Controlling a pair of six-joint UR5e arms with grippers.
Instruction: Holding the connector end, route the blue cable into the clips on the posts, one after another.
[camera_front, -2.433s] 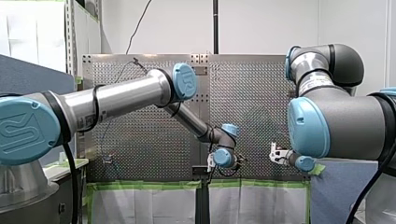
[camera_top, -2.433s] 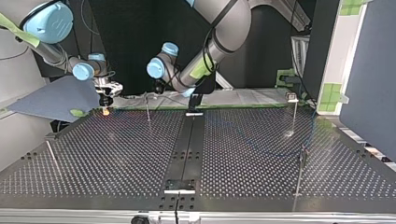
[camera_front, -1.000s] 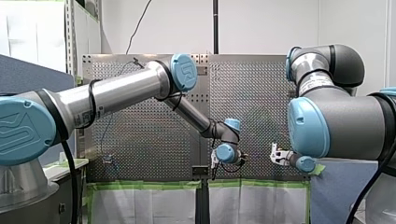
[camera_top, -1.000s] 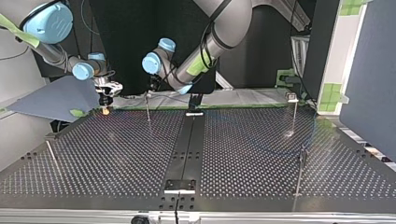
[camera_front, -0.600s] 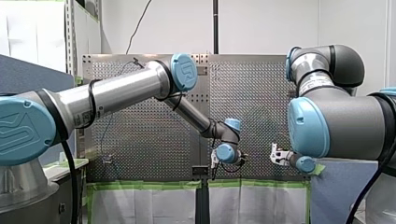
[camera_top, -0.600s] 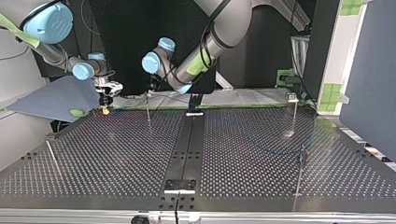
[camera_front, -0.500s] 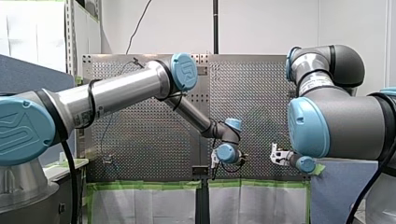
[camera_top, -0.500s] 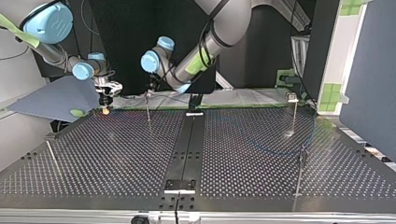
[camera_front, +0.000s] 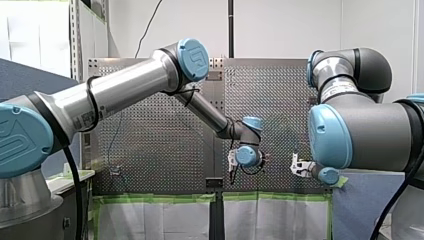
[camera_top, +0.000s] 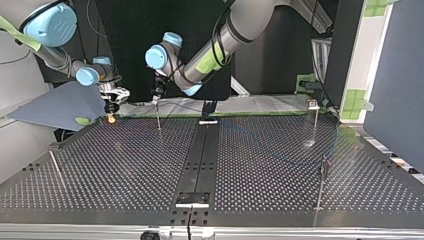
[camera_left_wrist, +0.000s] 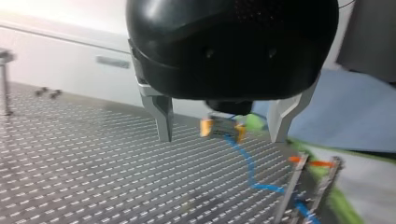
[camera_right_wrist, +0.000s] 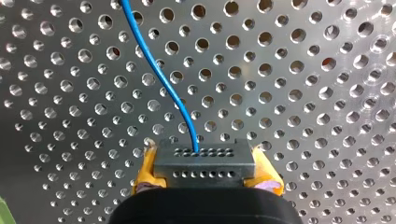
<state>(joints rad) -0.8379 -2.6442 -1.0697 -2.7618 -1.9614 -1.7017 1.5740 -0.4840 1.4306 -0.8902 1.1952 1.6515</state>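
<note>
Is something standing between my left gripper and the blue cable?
Nothing visible does. In the left wrist view the open left gripper faces the cable directly. The cable runs over the table from the connector, held by the right gripper, towards a post.

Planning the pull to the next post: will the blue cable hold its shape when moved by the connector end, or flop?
Probably floppy: the blue cable snakes in a loose S-curve away from the connector, so pushing would likely buckle it. It looks thin, so probably light, trailing wherever my right gripper, shut on the connector, carries it.
</note>
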